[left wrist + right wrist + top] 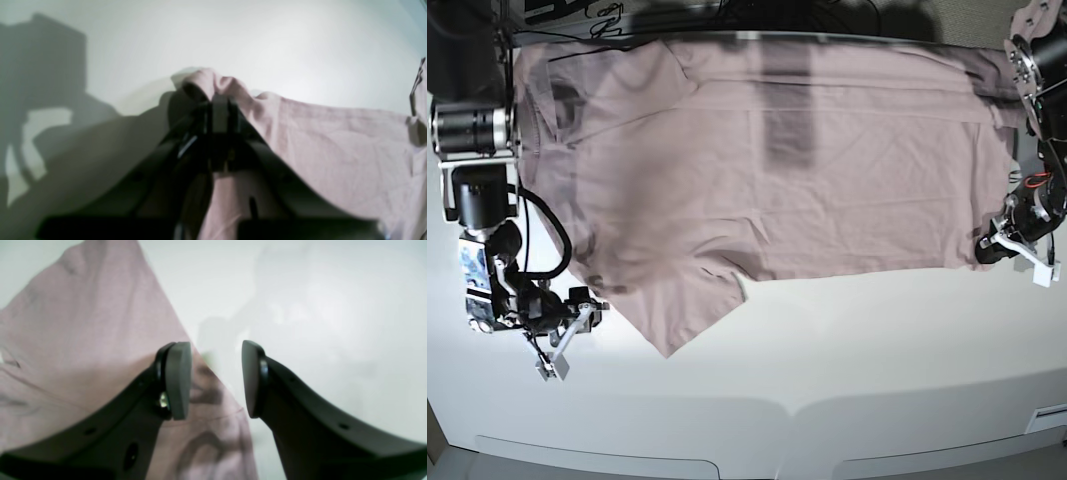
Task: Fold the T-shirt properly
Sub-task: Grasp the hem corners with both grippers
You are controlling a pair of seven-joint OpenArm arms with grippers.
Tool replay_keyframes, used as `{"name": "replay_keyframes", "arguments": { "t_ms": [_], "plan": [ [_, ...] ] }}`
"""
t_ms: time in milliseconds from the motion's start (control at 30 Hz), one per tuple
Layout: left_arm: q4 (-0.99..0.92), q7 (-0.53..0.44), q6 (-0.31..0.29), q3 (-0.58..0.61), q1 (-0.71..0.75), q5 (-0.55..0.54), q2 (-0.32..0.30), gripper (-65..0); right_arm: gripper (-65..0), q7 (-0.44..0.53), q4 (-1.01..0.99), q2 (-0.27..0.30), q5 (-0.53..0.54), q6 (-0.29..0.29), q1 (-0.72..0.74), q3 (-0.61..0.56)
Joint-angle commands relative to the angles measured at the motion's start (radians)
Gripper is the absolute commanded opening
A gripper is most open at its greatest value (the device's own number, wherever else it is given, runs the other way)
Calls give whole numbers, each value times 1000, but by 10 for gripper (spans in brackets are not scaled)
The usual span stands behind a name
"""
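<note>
Lying spread across the far half of the pale surface (pixel 827 360), the T-shirt (pixel 777 180) points one sleeve toward the near edge; left tool (pixel 218 100) pinched together on a bunched fold at the T-shirt's edge; right tool (pixel 217 380) parted, one pad over the sleeve, the other over bare surface; dark cables (pixel 607 15) beyond the far edge; no legible writing

plain mauve-pink t-shirt (pixel 807 170), white table (pixel 847 350)
</note>
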Motion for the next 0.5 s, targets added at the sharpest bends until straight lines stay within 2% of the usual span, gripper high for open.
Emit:
{"name": "replay_keyframes", "arguments": {
  "t_ms": [0,133,367,467],
  "plan": [
    [5,11,15,2,-10,26,-12,-650,-393,15,-18,4,16,22,53,-3],
    [5,-5,15,2,-10,26,-12,-650,-393,15,-97,-27,16,49,111,-6],
    [5,-27,15,2,1,26,-12,-650,-393,12,-101,-76,8,48,130,-6],
    [5,-42,15,2,10,26,-12,-650,-393,30,-105,-97,-62,43,126,-6]
  ]
}}
